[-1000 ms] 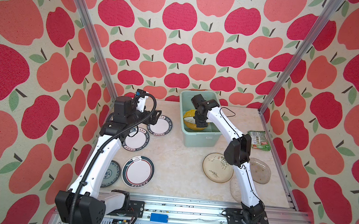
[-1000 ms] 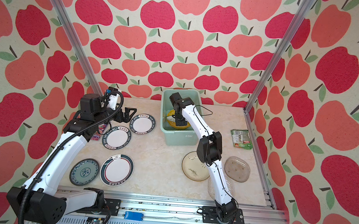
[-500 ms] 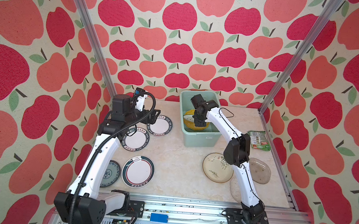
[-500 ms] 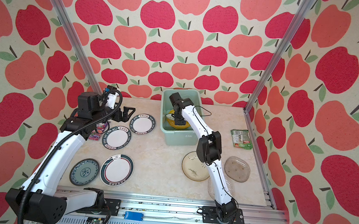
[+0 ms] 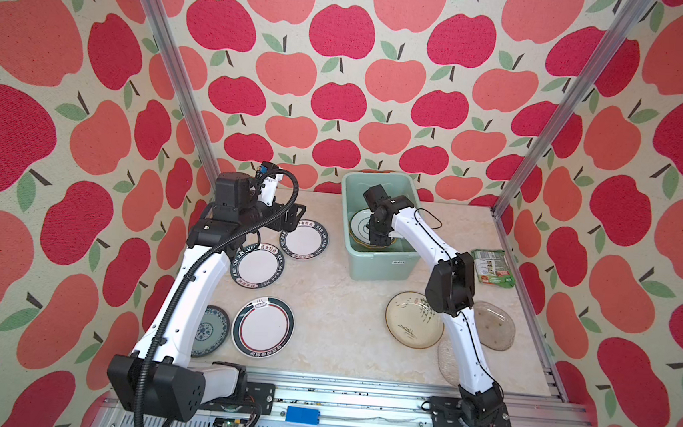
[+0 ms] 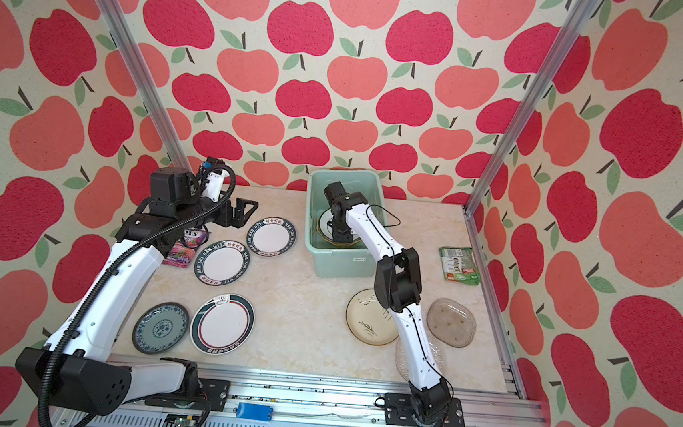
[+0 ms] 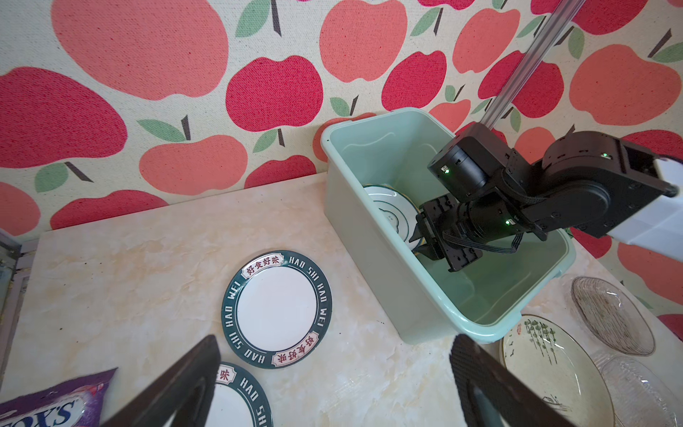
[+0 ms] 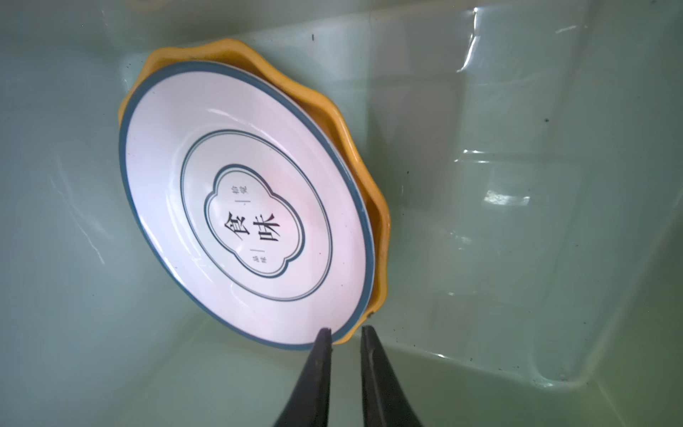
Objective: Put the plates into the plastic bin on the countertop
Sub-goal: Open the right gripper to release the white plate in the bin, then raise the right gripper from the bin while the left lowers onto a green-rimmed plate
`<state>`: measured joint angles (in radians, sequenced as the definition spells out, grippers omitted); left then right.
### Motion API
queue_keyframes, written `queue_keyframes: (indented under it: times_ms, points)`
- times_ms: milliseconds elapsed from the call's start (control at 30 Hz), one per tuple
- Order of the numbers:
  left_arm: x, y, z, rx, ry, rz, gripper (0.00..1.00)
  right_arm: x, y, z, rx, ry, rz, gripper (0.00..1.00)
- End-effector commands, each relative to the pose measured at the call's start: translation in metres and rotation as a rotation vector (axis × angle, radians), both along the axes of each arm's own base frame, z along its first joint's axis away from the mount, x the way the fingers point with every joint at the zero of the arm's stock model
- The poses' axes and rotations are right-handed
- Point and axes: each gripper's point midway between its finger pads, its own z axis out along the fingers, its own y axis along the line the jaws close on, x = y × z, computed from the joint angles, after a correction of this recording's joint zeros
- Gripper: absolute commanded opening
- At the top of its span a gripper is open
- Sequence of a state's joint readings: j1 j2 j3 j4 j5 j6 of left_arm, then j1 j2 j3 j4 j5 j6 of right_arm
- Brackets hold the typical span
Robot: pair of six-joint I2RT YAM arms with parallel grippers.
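The pale green plastic bin [image 5: 377,267] stands at the back of the countertop [image 5: 336,306]. Inside it a white blue-rimmed plate [image 8: 244,207] lies on a yellow scalloped plate [image 8: 377,222]. My right gripper [image 8: 345,329] reaches into the bin [image 8: 517,185], open by a narrow gap, and both plates' rims sit just at its tips. My left gripper [image 7: 334,342] hangs wide open and empty above two lettered-rim plates [image 5: 303,238] [image 5: 258,265]. A third lettered plate [image 5: 263,327] and a blue-patterned plate [image 5: 207,331] lie front left. A cream plate with a green plant [image 5: 412,320] and two clear glass plates [image 5: 493,324] [image 5: 447,358] lie front right.
A purple snack packet [image 6: 185,248] lies under the left arm at the left edge. A green packet [image 5: 492,267] lies by the right wall beside the bin. Apple-patterned walls and metal posts close in three sides. The right arm's elbow [image 5: 448,285] hangs over the cream plate.
The right gripper's jaws have parted slightly inside the bin, and the white plate now rests on the yellow one. The left arm has shifted a little toward the back left.
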<state>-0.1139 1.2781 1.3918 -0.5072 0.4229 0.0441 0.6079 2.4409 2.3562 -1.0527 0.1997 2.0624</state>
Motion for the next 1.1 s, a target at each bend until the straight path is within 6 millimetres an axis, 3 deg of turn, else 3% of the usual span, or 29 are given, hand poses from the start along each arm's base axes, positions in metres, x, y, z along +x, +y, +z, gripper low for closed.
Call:
queue_keyframes:
  times_ms: [0,267,400,500,767,900,1067]
  points:
    - [-0.001,0.002,0.007,0.020,-0.003,-0.005,0.99,0.000,-0.007,-0.016,-0.018,0.028,-0.007,0.18]
    - [-0.001,0.003,0.009,0.030,0.000,-0.002,0.99,0.008,-0.010,-0.019,-0.010,0.010,-0.007,0.20]
    - [0.000,0.005,0.011,0.026,-0.001,0.010,0.99,0.016,-0.008,-0.013,-0.013,-0.023,0.025,0.28]
    - [0.003,0.008,0.015,0.004,-0.003,0.032,0.99,0.024,-0.008,-0.004,-0.021,-0.063,0.066,0.40]
    - [0.014,0.035,0.032,-0.106,-0.015,0.205,0.99,0.049,0.004,0.047,-0.067,-0.263,0.310,0.63]
    - [0.013,0.049,0.032,-0.152,0.014,0.277,0.99,0.052,0.010,0.075,-0.085,-0.322,0.491,0.66]
    - [0.014,0.072,0.021,-0.210,0.078,0.419,0.99,0.043,0.003,0.099,-0.143,-0.346,0.675,0.67]
